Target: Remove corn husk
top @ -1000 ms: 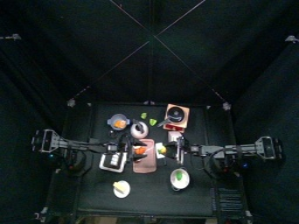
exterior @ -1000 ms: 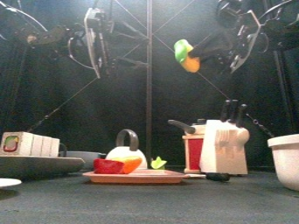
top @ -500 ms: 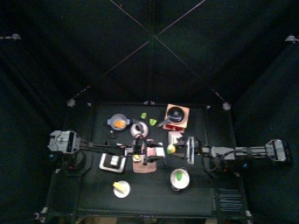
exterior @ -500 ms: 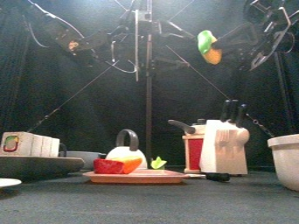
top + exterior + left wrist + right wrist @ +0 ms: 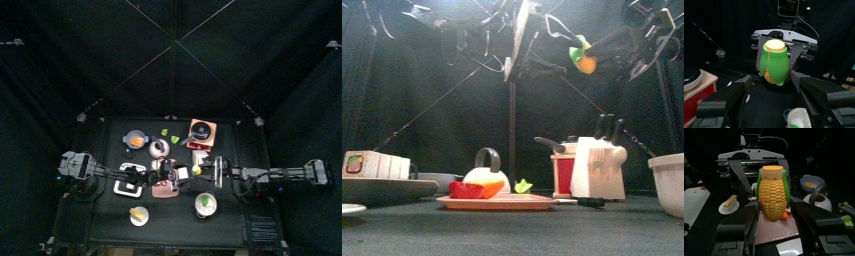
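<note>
Both arms are meeting up high over the middle of the table, and the corn [image 5: 773, 193] is hanging in the air between them, way above everything else. The right gripper [image 5: 773, 213] is clamping the cob from its end, yellow kernels facing its camera, with the husk [image 5: 775, 65] wrapping the other side in bright green. From the left wrist you're seeing mostly that green wrap and the cob's pale tip. The left gripper [image 5: 774, 82] is sitting with its jaws spread wide on either side of the corn, not pinching it as far as I can see. Down below, a board [image 5: 496, 202] with a red piece is sitting center, a knife block [image 5: 593, 165] to its right, and a white bowl [image 5: 668, 182] at the far right edge.
</note>
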